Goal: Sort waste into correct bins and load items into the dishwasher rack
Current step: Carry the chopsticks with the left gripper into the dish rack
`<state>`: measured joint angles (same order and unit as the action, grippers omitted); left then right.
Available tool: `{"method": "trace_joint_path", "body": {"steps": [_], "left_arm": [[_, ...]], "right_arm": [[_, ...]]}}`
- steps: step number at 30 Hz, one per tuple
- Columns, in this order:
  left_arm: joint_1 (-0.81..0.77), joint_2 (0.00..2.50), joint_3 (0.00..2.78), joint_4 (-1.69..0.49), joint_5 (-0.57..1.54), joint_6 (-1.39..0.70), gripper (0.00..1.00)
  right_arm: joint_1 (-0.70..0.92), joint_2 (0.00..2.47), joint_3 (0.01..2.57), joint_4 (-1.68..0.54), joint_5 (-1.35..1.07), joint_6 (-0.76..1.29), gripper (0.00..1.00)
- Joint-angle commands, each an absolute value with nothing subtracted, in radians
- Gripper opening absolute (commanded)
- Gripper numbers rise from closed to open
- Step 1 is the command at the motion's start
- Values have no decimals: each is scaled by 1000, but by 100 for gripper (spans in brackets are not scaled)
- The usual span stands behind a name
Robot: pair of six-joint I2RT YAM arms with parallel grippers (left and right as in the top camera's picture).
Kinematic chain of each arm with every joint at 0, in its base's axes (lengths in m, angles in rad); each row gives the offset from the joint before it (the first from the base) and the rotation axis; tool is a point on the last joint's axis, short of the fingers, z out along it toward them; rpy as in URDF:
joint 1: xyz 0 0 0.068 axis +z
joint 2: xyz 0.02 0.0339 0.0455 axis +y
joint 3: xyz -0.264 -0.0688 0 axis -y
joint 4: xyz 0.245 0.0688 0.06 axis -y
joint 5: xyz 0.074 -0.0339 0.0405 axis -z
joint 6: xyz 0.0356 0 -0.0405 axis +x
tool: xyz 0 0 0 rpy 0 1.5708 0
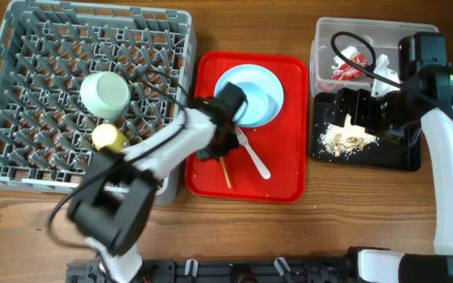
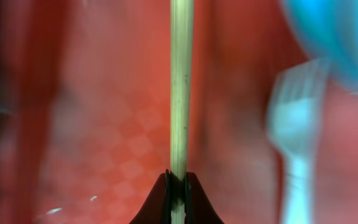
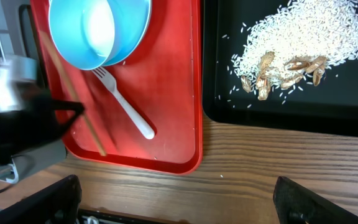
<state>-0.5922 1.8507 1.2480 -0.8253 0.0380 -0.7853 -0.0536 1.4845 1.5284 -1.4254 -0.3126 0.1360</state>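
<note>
A robotics lab bench is shown, staged as a kitchen clean-up. A left arm [image 1: 160,147] and a right arm [image 1: 447,189] are mounted at one edge of a bare wooden desk [image 1: 368,220], with a loose black cable [image 1: 351,34] in view. A grey dishwasher rack [image 1: 38,79], a red tray [image 1: 285,169], a clear tub [image 1: 368,23] and a black tray [image 1: 401,159] are laid out as props.

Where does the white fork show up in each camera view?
Overhead: fork at centre, on the red tray below the blue bowl.
Left wrist: blurred, right of the gripped chopstick.
Right wrist: left of centre, under the bowl.
Shared landmark: the red tray under it.
</note>
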Motion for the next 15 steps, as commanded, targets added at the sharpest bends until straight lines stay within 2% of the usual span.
{"method": "trace_joint_path", "body": {"steps": [1, 5, 9, 15], "left_arm": [[-547, 1637, 1251, -822, -22, -611, 4], [-483, 1474, 1251, -820, -58, -277, 4], [-409, 1429, 1251, -819, -163, -57, 4], [-306, 1488, 1249, -793, -162, 19, 4]], "right_arm": [[-57, 1482, 1539, -1426, -307, 133, 99], [-57, 1482, 1539, -1425, -307, 132, 99], [-57, 1482, 1539, -1425, -307, 132, 100], [-57, 1482, 1539, -1425, -307, 132, 99]]}}
